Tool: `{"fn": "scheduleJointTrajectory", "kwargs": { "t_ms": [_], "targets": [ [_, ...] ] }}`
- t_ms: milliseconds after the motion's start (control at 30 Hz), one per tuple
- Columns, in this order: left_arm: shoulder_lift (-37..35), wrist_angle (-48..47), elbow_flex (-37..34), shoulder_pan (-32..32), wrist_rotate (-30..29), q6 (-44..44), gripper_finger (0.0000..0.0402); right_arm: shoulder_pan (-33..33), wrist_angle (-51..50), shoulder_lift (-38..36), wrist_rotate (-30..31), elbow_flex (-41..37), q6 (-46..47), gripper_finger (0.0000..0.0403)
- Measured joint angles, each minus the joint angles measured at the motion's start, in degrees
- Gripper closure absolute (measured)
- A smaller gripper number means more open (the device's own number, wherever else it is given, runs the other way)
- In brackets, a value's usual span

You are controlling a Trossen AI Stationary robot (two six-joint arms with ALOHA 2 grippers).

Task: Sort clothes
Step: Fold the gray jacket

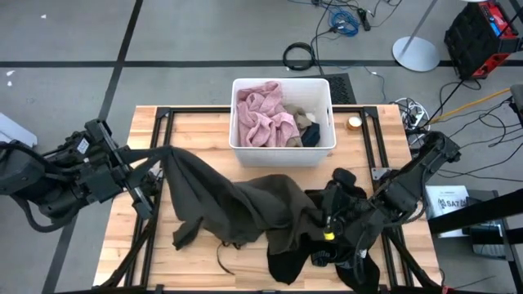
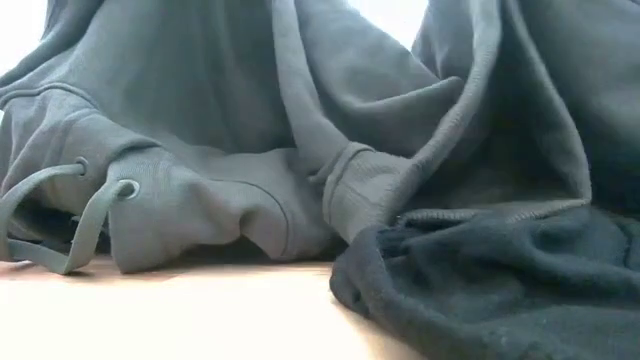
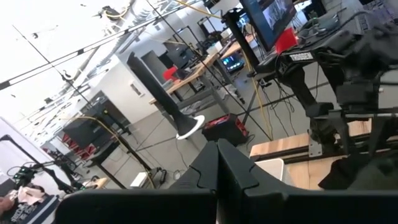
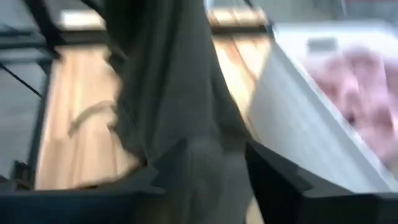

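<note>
An olive-green garment is spread across the middle of the table and fills the low view; its drawstrings hang down there. A black garment lies on the table at the near right, partly under the olive one. My left gripper is shut at the olive garment's left corner. My right gripper is partly open at its right part. The fuzzy pink garment, a beige one and a dark teal one lie in the white bin. My left gripper comes level from the table's left and meets the olive garment's upper left corner; from there the cloth slopes down to the table. In its wrist view the fingers are pressed together and no cloth shows between them. My right gripper has a bunch of the olive cloth between its two fingers, several layers as far as it shows. The fingers come from the table's right side, pointing left. The cloth runs on ahead of the fingers toward the table's left.
The white bin stands at the table's far middle, just beyond the garment, and shows close in the right wrist view. A small roll of tape lies right of the bin. Bare wood shows at the near left.
</note>
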Motion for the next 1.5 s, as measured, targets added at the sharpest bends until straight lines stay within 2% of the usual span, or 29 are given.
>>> {"fn": "scheduleJointTrajectory", "kwargs": {
  "t_ms": [167,300,400,533,633,800,933,1000,1167,1300,1367,1500],
  "targets": [
    [0.00,0.00,0.00,0.02,-0.01,-0.02,0.0402,-1.84,21.90,0.18,-0.51,0.03,-19.95,0.0185],
    [0.00,-0.02,0.00,0.00,0.01,0.02,0.0402,-3.53,41.87,2.40,-2.11,0.07,-35.07,0.0167],
    [0.00,-0.46,0.00,0.12,0.03,0.02,0.0402,-5.48,52.40,5.03,-13.00,0.07,-43.11,0.0166],
    [0.02,-1.68,0.00,0.54,0.03,0.00,0.0402,-7.76,58.58,9.10,-28.28,0.07,-57.40,0.0171],
    [0.02,-1.60,0.00,0.52,0.01,0.00,0.0402,-8.38,62.88,13.37,-30.59,0.07,-69.16,0.0174],
    [0.02,-1.64,0.00,0.48,0.01,-0.05,0.0402,-9.79,73.25,19.70,-29.64,0.07,-77.48,0.0174],
    [0.02,-1.77,0.00,0.72,0.01,-0.61,0.0401,-10.76,84.21,23.28,-27.25,0.01,-69.49,0.0174],
    [0.02,-4.61,0.00,1.87,1.24,-3.58,0.0402,-11.02,83.68,23.33,-28.18,0.06,-67.66,0.0174],
    [0.00,-15.39,0.00,6.14,7.59,-15.00,0.0402,-10.91,70.28,22.25,-31.66,0.03,-68.33,0.0179],
    [-0.05,-19.78,0.00,11.56,15.24,-21.78,0.0402,-9.52,65.10,22.04,-31.49,0.03,-72.49,0.0183],
    [-0.03,-20.49,0.00,14.47,20.14,-23.60,0.0402,-8.86,62.95,22.11,-28.94,0.03,-74.56,0.0183],
    [0.11,-21.26,0.00,19.88,28.03,-26.81,0.0402,-7.83,59.58,22.11,-18.26,0.05,-80.67,0.0183]
  ]
}}
